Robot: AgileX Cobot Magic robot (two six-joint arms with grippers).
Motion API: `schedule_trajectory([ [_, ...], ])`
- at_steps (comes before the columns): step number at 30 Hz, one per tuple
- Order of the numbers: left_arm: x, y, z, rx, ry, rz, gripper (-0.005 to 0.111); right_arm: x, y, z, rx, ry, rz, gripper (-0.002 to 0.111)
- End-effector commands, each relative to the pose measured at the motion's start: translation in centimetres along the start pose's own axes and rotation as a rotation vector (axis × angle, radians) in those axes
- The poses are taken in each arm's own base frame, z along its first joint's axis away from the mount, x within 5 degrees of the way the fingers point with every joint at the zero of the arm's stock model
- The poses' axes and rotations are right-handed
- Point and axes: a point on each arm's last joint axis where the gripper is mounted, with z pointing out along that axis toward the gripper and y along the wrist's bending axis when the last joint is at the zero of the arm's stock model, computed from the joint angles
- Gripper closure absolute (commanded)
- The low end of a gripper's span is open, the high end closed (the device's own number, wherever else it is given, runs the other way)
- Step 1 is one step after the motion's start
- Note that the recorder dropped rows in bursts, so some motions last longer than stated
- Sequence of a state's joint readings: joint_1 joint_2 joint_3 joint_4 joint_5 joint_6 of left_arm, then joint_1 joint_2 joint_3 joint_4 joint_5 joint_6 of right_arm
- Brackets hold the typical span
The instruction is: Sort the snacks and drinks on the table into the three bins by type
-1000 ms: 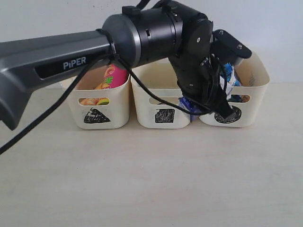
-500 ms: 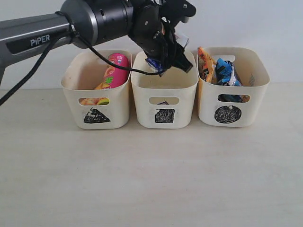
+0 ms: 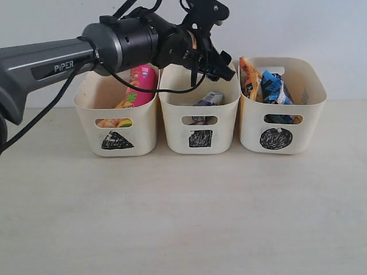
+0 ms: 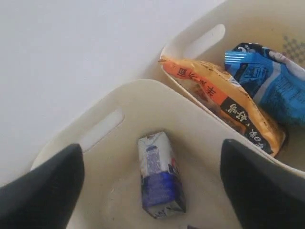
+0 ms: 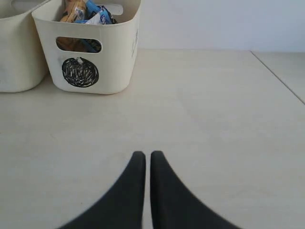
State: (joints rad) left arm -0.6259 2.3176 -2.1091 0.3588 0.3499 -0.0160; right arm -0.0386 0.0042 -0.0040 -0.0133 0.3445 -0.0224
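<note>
Bin with triangle: at 9 o'clock of the row of three tubs in the exterior view; cream plastic, black scribbled triangle on its front wall; just beside its neighbour.
Pink tube: inside the triangle bin, leaning, its upper end above the rim towards 1 o'clock.
Yellow-red tube: low in the same bin; seen mainly through the handle cut-out.
Left arm: dark grey; reaches from 9 o'clock across the triangle bin to the middle tub.
Left gripper: at 12 o'clock over the middle tub, above its rim; released, fingers spread wide, nothing between them.
Square bin: centre of the row; black scribbled square on the front.
Blue-and-white carton: inside the square bin, below the spread fingers and touching neither; in the exterior view one end peeks over the front rim towards 3 o'clock of the tub's centre.
Circle bin: at 3 o'clock of the row; black scribbled circle on the front.
Orange bag: in the circle bin against the wall nearest the square bin; its top sticks up past the rim.
Blue bag: in the same bin, touching the orange bag, at its 3 o'clock.
Right gripper: clenched, fingers nearly touching, grasping nothing; over bare table, well apart from the circle bin.
</note>
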Motion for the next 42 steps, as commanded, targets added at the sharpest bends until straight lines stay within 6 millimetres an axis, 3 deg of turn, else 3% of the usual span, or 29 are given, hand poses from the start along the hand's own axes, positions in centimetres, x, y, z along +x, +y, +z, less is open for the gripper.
schedule_trajectory([
  [1, -0.4, 0.3, -0.5, -0.006, 0.017, -0.016, 0.035, 0.0, 0.0, 0.0, 0.0, -0.012, 0.0, 0.107],
  [5, -0.2, 0.7, -1.3, -0.014, 0.108, -0.019, 0.05, 0.0, 0.0, 0.0, 0.0, -0.012, 0.0, 0.107],
  [13, -0.4, 1.8, -5.6, -0.006, 0.392, -0.051, 0.103, 0.0, 0.0, 0.0, 0.0, -0.012, 0.0, 0.107],
  [20, -0.3, 2.6, -9.1, 0.01, 0.584, -0.008, 0.103, 0.0, 0.0, 0.0, 0.0, -0.012, 0.0, 0.107],
  [27, 0.0, 2.4, -12.6, 0.058, 0.601, -0.039, 0.103, 0.0, 0.0, 0.0, 0.0, -0.012, 0.0, 0.107],
  [42, 5.1, -0.3, -20.3, 0.214, 0.468, -0.223, 0.103, 0.0, 0.0, 0.0, 0.0, -0.012, 0.0, 0.107],
])
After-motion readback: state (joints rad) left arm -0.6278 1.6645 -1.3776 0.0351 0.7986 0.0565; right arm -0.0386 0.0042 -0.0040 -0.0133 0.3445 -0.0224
